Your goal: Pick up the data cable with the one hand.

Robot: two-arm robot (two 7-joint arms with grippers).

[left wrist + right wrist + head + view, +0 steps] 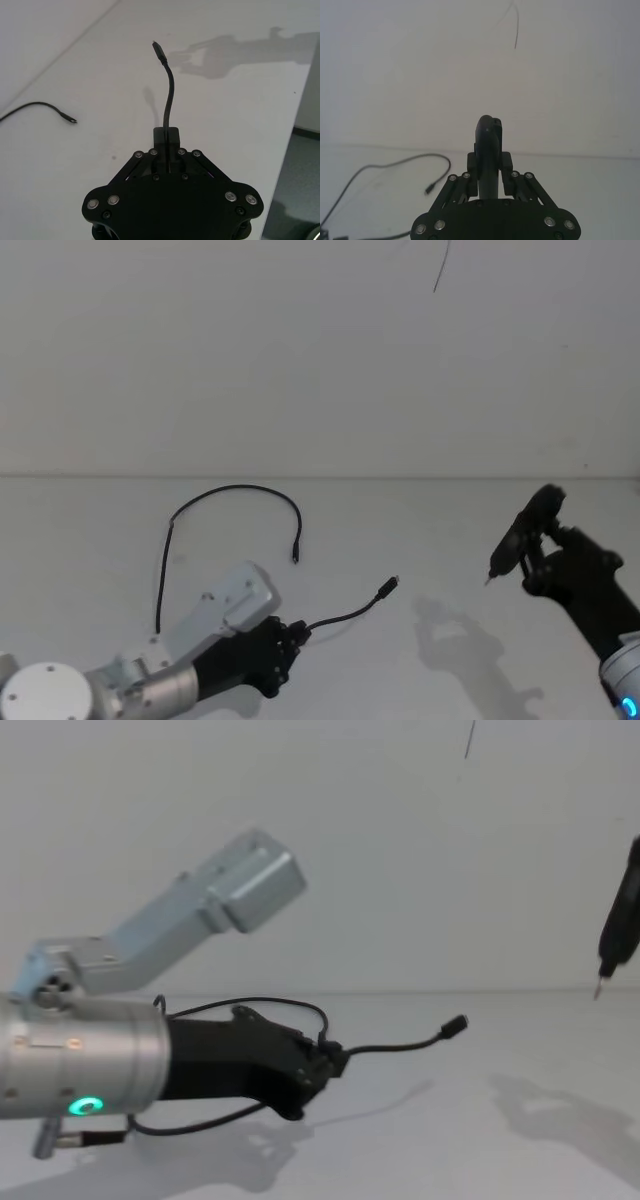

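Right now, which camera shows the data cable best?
The head view: the data cable shows loop and both plugs, held by the left hand. Left wrist and chest show the gripped end; right wrist, part of the loop.

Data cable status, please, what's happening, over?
Left gripper: jaws shut on data cable near one plug, that end raised. Right gripper holds screwdriver-like tool, well apart. Nothing in the way.

No text, label, brand, number or sign can be read on anything in these views.
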